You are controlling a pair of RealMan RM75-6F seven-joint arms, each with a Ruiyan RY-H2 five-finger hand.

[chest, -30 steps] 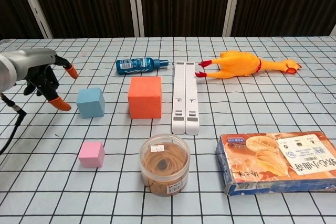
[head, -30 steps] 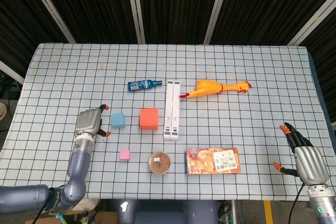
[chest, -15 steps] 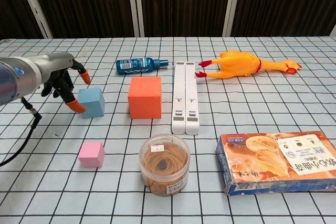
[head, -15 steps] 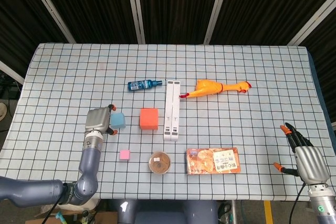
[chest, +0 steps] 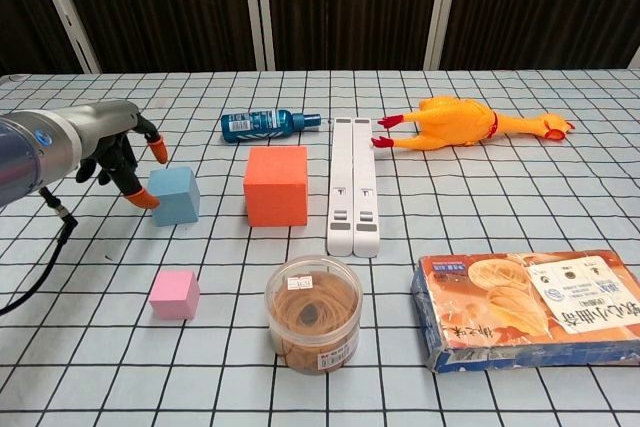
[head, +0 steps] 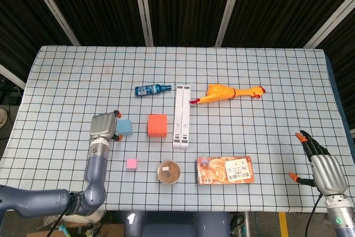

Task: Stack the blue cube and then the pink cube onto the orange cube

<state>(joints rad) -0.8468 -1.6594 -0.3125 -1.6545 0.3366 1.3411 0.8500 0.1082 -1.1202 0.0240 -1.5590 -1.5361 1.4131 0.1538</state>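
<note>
The blue cube (head: 124, 127) (chest: 174, 195) sits on the checked cloth just left of the larger orange cube (head: 157, 125) (chest: 276, 184). Nearer the front lies the small pink cube (head: 131, 163) (chest: 174, 294). My left hand (head: 104, 127) (chest: 115, 152) is at the blue cube's left side, its orange-tipped fingers spread on either side of the cube's left edge; no grip on the cube shows. At the table's right edge my right hand (head: 321, 167) stays with fingers apart, holding nothing; the chest view does not show it.
A blue bottle (head: 152, 89) lies behind the cubes. A long white stand (head: 182, 116) runs just right of the orange cube. Further right is a rubber chicken (head: 227, 92). A round jar (head: 168, 171) and a snack box (head: 225, 170) sit along the front.
My left hand moved right until its fingers reached the blue cube, then nearly stopped. No cube has moved. My right hand has barely shifted.
</note>
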